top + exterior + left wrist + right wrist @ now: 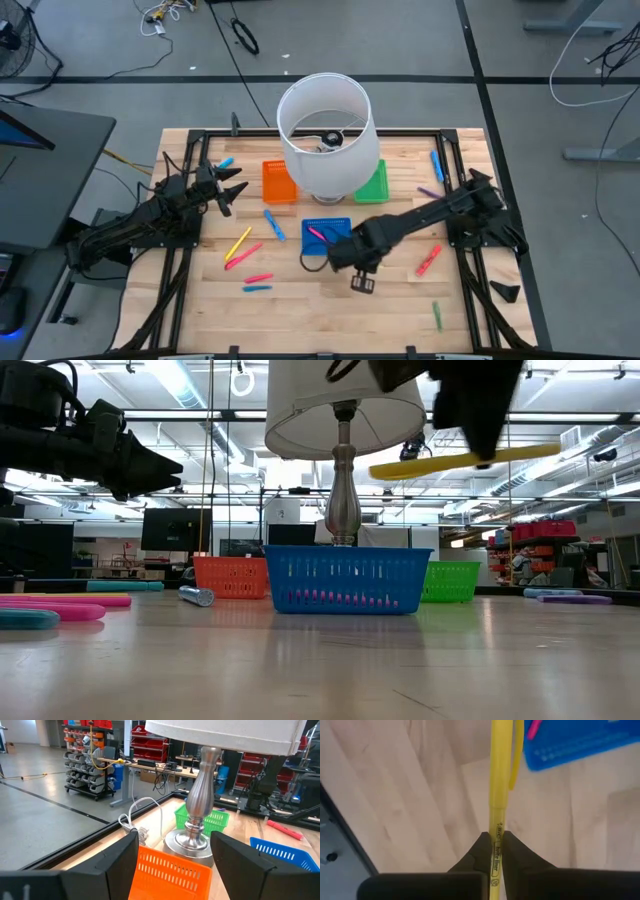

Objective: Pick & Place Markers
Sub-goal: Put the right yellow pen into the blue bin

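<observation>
Right gripper [494, 851] pinches a slim yellow highlighter marker [498, 785] above pale wooden tabletop [410, 795], near the blue slotted plastic tray [580, 742] holding a pink marker [535, 729].

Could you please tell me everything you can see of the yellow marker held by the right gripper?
The yellow marker is a slim, smooth plastic highlighter with a pocket clip and black print on its barrel. The right gripper pinches it around its middle, holding it roughly level in the air, clear of the wooden table, beside the blue tray.

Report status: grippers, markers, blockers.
Right gripper shut on yellow marker, raised beside blue tray. Left gripper open, parked near orange tray. Lamp stands behind the trays.
</observation>
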Tool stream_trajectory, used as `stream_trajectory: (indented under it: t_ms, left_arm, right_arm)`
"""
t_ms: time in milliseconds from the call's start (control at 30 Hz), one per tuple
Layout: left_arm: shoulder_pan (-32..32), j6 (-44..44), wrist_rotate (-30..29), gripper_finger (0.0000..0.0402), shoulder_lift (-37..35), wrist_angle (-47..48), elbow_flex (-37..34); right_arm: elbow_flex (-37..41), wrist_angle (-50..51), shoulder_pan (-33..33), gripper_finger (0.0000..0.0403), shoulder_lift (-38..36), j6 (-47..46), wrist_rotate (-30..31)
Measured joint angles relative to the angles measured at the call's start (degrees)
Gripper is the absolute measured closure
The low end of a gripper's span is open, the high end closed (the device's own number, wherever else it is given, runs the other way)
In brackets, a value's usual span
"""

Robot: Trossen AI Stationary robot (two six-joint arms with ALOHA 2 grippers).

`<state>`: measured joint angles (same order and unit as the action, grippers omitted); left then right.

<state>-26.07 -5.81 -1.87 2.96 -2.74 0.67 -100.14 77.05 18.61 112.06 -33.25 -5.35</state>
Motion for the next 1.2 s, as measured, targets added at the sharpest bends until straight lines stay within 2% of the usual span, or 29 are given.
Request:
stream_trajectory:
  t_ms: [233, 467, 833, 1200]
  left_arm:
    - [-0.01, 0.01, 0.0, 0.0149, 0.02, 0.0, 0.02]
    - [0.0, 0.0, 0.0, 0.0149, 0.01, 0.0, 0.02]
    - [0.01, -0.01, 0.0, 0.0149, 0.02, 0.0, 0.02]
    - [-0.01, 0.0, -0.01, 0.0149, 0.02, 0.0, 0.02]
  right_arm:
    - [-8.49, 0.97, -3.74, 0.0385, 6.72, 3.78, 0.02]
    - [-13.51, 1.47, -6.91, 0.0385, 11.7, 5.76, 2.79]
    - [-14.84, -0.18, -9.83, 0.0385, 14.77, 7.45, 4.5]
    - [-14.75, -1.78, -10.07, 0.0385, 15.55, 9.24, 6.35]
